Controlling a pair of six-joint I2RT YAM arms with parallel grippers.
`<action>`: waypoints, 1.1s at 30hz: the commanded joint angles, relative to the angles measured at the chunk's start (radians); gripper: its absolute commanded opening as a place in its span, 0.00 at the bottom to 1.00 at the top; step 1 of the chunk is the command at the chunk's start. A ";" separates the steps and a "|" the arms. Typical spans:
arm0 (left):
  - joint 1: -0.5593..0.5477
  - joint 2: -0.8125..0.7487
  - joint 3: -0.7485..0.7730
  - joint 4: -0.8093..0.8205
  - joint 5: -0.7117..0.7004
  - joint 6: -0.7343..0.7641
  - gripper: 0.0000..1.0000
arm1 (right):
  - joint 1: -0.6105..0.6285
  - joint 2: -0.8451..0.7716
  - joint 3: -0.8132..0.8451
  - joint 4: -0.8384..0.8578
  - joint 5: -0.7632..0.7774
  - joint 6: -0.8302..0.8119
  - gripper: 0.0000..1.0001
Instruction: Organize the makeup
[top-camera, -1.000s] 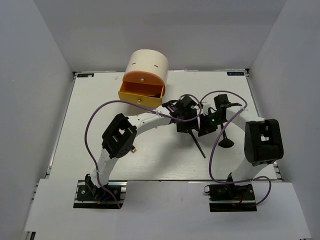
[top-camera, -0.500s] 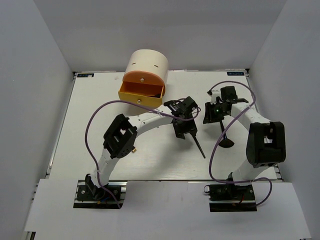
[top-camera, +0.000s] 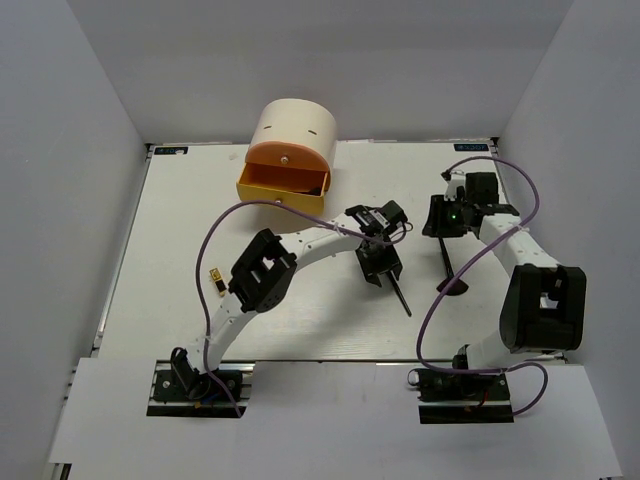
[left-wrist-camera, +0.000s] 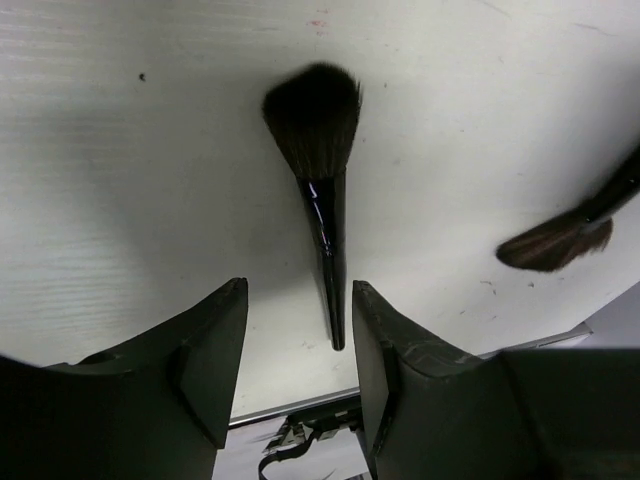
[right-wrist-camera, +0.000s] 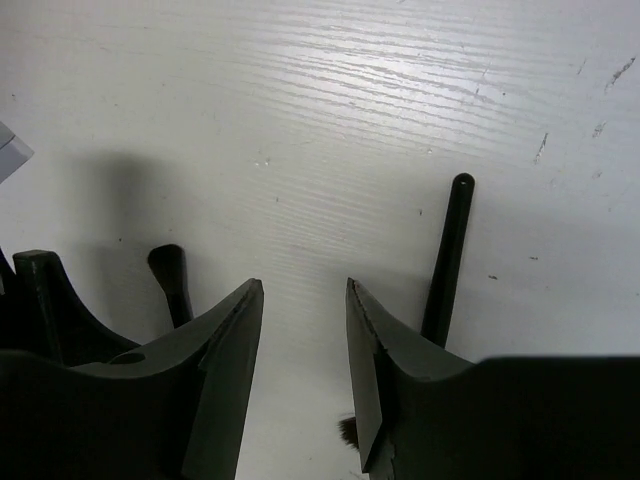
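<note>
Our left gripper hangs low over the white table with its jaws apart and nothing clamped. In the left wrist view, the tapered end of a black-handled brush with a round, fluffy dark head lies on the table in the gap between the fingers, clear of both pads. Our right gripper is also parted and empty over bare tabletop. The left wrist view shows the fluffy head whole. From above we lose it under the left gripper, and only the thin handle pokes out toward the near right. The same wrist view catches, at its right edge, the brown bristles of a fan-shaped brush with a thin black handle. The right wrist view shows that handle's rounded tip just right of its right finger. Only the top view places both brushes: they lie near each other right of the table's centre, the fan brush to the right, with the right arm's purple cable looping across it. That view alone shows a small gold-black lipstick lying left of the left arm's elbow. It also shows a cream half-round box at the far edge, its orange-yellow drawer pulled open.
</note>
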 joint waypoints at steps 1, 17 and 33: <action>-0.008 0.000 0.055 -0.010 0.028 -0.022 0.56 | -0.041 -0.028 -0.025 0.060 -0.036 0.023 0.45; -0.017 0.099 0.081 -0.013 0.123 -0.038 0.46 | -0.080 -0.102 -0.133 0.122 -0.128 0.028 0.43; -0.017 0.106 0.072 -0.096 0.123 0.021 0.22 | -0.075 -0.128 -0.187 0.102 -0.196 -0.021 0.37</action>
